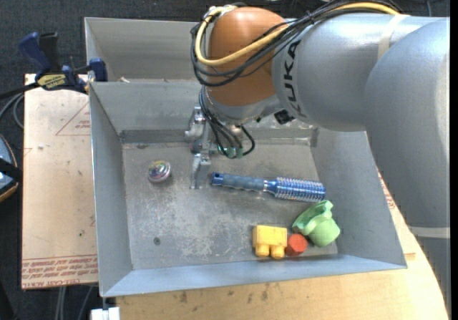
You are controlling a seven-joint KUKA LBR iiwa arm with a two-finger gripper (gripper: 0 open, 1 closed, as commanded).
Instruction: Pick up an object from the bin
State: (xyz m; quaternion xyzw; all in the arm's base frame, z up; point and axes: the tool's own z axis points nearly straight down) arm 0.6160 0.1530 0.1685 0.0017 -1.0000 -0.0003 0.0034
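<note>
The pincer (198, 168) is held low just left of the handle of the blue brush (268, 186), presumably so that end can be taken; its opening cannot be told.

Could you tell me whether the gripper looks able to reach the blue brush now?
Probably yes: the gripper hangs just beside the handle end of the blue brush, and nothing lies on it; the green toy and yellow block lie nearer the front wall.

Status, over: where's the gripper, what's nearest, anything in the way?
Gripper low over bin floor, between round silver piece and handle end of blue brush. Yellow block, green toy lie apart, by near wall. Nothing in the way.
</note>
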